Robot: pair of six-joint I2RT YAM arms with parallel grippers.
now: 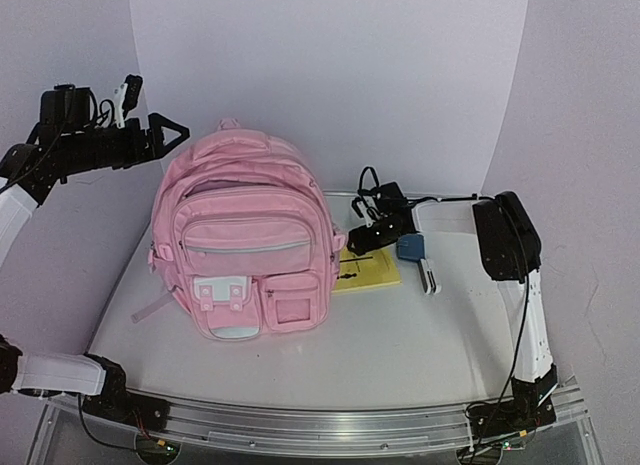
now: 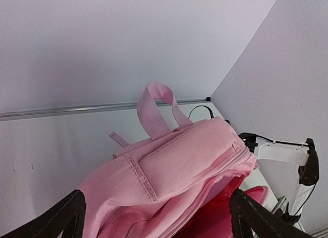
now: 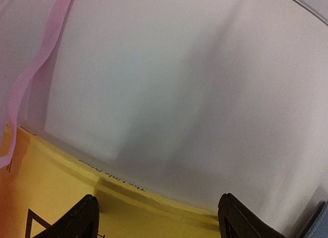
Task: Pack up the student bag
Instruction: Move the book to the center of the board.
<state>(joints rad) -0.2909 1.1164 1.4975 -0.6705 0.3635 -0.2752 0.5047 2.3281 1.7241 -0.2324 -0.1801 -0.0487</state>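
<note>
Student bag (image 1: 245, 250), pale tabletop (image 1: 400, 335), seemingly lilac walls (image 1: 330, 75)

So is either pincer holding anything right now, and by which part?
Nothing is held. The left pincer hangs open by the top of the pink backpack; the right pincer is open above the yellow book, gripping nothing.

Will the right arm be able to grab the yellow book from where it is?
Probably yes. The right gripper hangs just above the yellow book with its jaws open, and nothing lies on the book; the student bag only stands beside it.
</note>
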